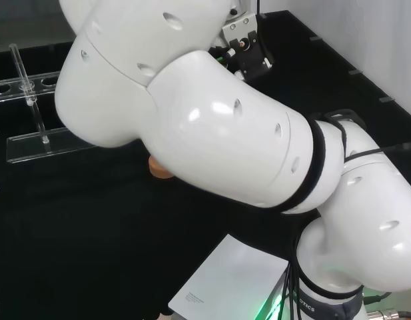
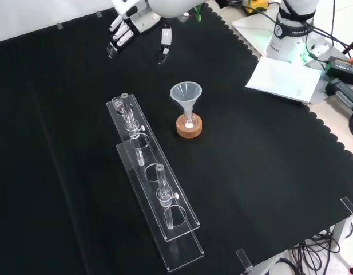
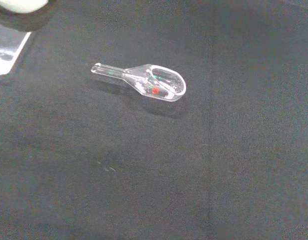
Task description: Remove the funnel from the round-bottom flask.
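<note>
You have even, bright room light from above. In the head view it throws soft white glare patches on the arm's white links [image 1: 212,127], and a green glow shows at the arm's base. The black cloth [image 2: 268,172] soaks up shadows, so the clear funnel [image 2: 186,94] reads by faint highlights. In the wrist view, a clear scoop [image 3: 151,82] glints red and green; a white part at the corner is blurred.

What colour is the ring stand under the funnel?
Tan cork brown; the stand under the funnel shows best in the front view.
</note>
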You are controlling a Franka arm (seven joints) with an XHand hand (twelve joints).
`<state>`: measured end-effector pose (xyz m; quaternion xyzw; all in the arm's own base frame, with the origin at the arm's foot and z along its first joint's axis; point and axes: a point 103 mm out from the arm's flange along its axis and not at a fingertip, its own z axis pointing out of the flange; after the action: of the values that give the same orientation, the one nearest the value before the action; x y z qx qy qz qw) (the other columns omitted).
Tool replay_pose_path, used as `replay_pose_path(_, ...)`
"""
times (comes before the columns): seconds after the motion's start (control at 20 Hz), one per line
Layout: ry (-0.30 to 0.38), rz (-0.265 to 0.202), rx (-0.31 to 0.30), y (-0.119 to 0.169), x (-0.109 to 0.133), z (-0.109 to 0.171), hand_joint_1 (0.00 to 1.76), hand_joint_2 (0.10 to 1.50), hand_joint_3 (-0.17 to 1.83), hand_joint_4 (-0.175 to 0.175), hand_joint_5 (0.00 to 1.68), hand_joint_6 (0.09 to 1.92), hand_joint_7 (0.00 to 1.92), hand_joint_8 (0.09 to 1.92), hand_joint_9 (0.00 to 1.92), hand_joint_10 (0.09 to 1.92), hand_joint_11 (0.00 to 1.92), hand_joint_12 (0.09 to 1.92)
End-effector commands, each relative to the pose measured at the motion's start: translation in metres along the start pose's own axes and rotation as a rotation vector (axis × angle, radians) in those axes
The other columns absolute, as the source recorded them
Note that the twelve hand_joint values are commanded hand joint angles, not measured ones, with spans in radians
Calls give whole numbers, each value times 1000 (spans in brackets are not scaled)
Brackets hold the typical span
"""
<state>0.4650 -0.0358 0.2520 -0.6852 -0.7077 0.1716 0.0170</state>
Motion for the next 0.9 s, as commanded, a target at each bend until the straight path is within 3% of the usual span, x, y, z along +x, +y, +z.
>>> replay_pose_path(0.05, -27, 16, 6, -39, 15, -24, 652, 649, 347, 6, 216, 87, 178, 596, 667, 87, 336, 1340)
replay_pose_path(0.3, -16, -5, 22, -52, 30, -27, 635, 657, 347, 6, 221, 87, 187, 596, 669, 89, 339, 1341)
replay_pose_path(0.65, 35, -83, 48, -74, 62, -23, 557, 648, 330, 1, 209, 87, 188, 594, 663, 120, 422, 1362)
replay_pose_path(0.9, 49, -124, 71, -83, 85, -16, 531, 678, 228, 3, 107, 87, 117, 622, 447, 543, 473, 1378)
